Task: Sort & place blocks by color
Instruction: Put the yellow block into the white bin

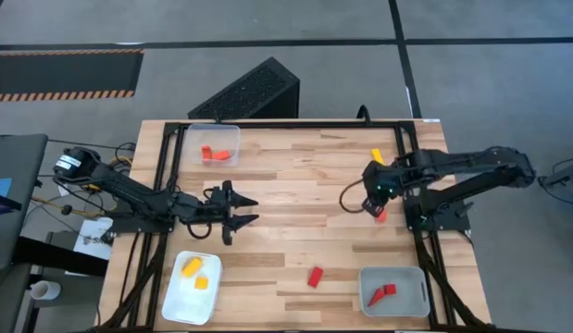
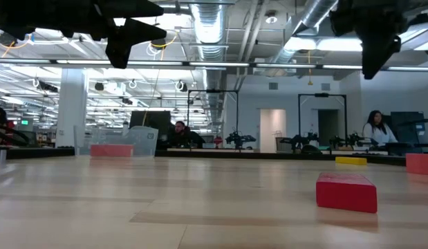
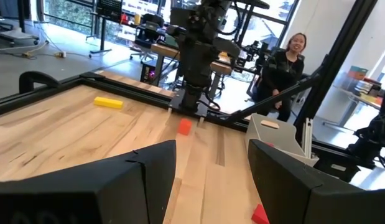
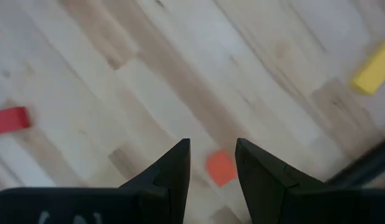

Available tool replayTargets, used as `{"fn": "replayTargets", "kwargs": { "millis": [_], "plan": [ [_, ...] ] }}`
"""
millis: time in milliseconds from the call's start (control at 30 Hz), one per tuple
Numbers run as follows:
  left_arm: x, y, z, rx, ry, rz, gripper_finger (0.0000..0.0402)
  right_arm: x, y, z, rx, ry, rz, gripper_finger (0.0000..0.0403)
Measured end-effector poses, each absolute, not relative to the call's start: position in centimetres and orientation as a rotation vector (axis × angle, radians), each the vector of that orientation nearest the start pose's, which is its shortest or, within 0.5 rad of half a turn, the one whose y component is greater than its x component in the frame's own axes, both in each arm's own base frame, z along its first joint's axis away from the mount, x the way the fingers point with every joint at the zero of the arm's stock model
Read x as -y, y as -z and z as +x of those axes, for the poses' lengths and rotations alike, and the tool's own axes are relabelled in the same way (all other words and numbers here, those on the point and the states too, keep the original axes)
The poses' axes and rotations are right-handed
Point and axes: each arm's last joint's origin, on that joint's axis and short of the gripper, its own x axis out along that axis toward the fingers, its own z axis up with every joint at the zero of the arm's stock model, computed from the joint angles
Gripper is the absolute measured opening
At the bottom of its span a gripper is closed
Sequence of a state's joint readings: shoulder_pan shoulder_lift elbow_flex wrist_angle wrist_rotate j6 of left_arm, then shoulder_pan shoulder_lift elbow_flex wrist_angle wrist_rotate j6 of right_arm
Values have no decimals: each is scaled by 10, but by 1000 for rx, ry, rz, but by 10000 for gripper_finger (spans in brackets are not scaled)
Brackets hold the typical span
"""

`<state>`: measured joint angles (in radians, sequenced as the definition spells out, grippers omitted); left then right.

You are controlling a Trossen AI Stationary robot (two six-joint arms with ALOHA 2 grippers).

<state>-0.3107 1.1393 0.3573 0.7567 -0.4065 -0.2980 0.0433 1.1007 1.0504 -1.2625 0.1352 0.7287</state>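
An orange block lies flat on the wooden table, near its right edge. My right gripper hangs open above it, pointing steeply down, clear of the block. A yellow bar lies farther back, and a red block rests near the front edge. Well left of them, my left gripper stands open and level above the table, holding nothing.
A clear tray at the far left holds red-orange blocks. A white tray at the near left holds yellow and orange ones. A grey tray at the near right holds red ones. People sit in the room beyond.
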Motion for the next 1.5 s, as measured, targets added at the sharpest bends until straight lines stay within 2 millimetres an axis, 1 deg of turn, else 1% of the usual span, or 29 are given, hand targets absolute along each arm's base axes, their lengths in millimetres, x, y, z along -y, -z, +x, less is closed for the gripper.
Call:
{"fn": "replayTargets", "kwargs": {
  "millis": [133,200,333,533,633,767,867,967,1167,1300,1367,1500],
  "plan": [
    [56,-211,213,-10,-99,-291,185,16,-293,171,-1207,608,512,154],
    [56,-211,213,-10,-98,-295,185,29,-293,170,-1189,669,498,161],
    [57,-211,213,-11,-94,-298,185,60,-295,166,-1137,781,509,194],
    [57,-211,213,-12,-92,-309,185,105,-292,146,-1084,949,595,251],
    [57,-211,213,-12,-92,-308,185,124,-280,137,-1037,979,694,263],
    [57,-211,213,-12,-92,-308,185,148,-258,129,-992,1006,792,265],
    [57,-211,213,-12,-92,-308,185,163,-238,126,-1049,1034,818,265],
    [57,-211,213,-12,-92,-308,185,177,-218,129,-1103,1047,845,265],
    [57,-210,213,-14,-92,-308,185,196,-180,140,-1229,1028,879,265],
    [57,-210,213,-22,-93,-305,185,207,-159,140,-1304,1046,918,265],
    [57,-209,213,-23,-91,-305,185,208,-157,143,-1342,1063,905,265],
    [57,-208,213,-36,-89,-306,185,211,-157,146,-1357,1064,913,265]
  ]
}}
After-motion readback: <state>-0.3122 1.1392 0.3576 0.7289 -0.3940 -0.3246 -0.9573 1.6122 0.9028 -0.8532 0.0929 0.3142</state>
